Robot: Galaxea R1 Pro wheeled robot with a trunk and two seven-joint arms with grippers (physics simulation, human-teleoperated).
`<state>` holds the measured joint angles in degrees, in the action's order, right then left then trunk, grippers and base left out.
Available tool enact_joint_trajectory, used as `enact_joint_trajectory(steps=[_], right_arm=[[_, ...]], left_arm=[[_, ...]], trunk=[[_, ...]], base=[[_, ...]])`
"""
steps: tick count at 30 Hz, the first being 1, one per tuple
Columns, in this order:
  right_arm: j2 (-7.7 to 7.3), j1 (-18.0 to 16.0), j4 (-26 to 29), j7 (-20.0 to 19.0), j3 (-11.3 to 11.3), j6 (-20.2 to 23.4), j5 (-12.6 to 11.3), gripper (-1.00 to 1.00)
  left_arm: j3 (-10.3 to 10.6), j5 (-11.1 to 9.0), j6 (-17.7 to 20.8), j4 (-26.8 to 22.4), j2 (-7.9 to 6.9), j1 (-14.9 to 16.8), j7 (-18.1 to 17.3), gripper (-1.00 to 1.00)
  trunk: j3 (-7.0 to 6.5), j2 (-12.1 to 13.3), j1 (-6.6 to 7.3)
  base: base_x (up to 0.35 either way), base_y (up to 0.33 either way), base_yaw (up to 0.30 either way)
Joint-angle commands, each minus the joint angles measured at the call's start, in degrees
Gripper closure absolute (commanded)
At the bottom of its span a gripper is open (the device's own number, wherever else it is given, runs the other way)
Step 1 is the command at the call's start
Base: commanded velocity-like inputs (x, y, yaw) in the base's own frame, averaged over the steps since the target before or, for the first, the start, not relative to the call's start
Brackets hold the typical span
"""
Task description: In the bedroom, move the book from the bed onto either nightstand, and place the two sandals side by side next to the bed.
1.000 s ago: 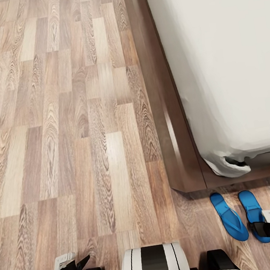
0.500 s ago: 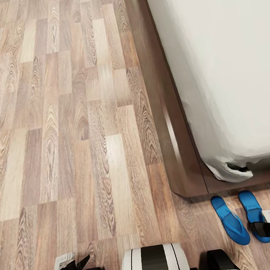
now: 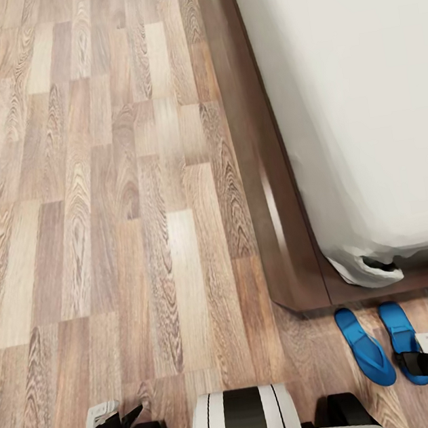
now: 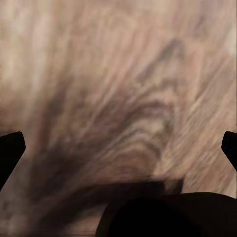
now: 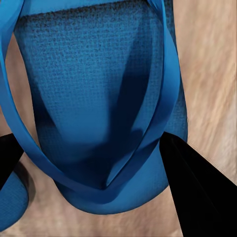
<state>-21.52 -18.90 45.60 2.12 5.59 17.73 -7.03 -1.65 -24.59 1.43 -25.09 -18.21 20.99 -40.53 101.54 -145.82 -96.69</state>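
Head view: two sandals lie on the floor (image 3: 144, 252) just off the foot corner of the bed (image 3: 359, 82). Left sandal (image 3: 364, 346), right sandal (image 3: 398, 330); side by side, near-parallel, a narrow gap between them, long axes running from the robot toward the bed frame.

Right gripper (image 3: 427, 353) sits over the near end of the right sandal, so that sandal lies directly under and ahead of it; the left sandal lies just beside it, toward the robot's midline. Right wrist view: right gripper (image 5: 89, 163) looks straight down onto the strap V of that sandal (image 5: 98, 98), dark fingertips spread, one to each side of the sole. Nothing pinched, as far as I can judge; contact with the sole cannot be told.

Left gripper (image 3: 124, 416) hangs low over bare floor, well apart from both sandals. Left wrist view: left gripper (image 4: 118, 148), tips wide apart at the frame edges, empty, floor blurred.

Judgement: right arm is the nearer one by far. Any regrasp needs the fingers across the sandal's short axis, as they stand now. The pair already looks placed next to the bed.

Book: unseen from here.
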Motion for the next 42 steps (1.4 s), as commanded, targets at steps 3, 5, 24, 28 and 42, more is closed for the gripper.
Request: enact_joint_trajectory(steps=[3,5,24,28,42], right_arm=[[-0.02,0.0,0.1,0.4,-0.1,0.3,-0.6,1.0],[-0.02,0.0,0.1,0.4,-0.1,0.3,-0.6,1.0],[-0.02,0.0,0.1,0.4,-0.1,0.3,-0.6,-1.0],[-0.02,0.0,0.1,0.4,-0.1,0.3,-0.6,-1.0],[-0.02,0.0,0.1,0.4,-0.1,0.3,-0.6,-1.0]], left_arm=[[-0.1,-0.2,0.2,0.0,0.0,0.0,-0.3,-1.0],[-0.1,-0.2,0.2,0.0,-0.01,0.0,-0.3,-1.0],[-0.1,-0.2,0.2,0.0,-0.02,0.0,-0.3,-1.0],[-0.1,-0.2,0.2,0.0,-0.01,0.0,-0.3,-1.0],[-0.1,-0.2,0.2,0.0,0.01,0.0,-0.4,-1.0]], trunk=[[0.48,0.0,-0.04],[0.48,0.0,-0.04],[0.48,0.0,-0.04],[0.48,0.0,-0.04],[-1.07,0.1,0.14]], base=[[0.0,0.0,0.0],[0.0,0.0,0.0],[0.0,0.0,0.0],[0.0,0.0,0.0],[0.0,0.0,0.0]])
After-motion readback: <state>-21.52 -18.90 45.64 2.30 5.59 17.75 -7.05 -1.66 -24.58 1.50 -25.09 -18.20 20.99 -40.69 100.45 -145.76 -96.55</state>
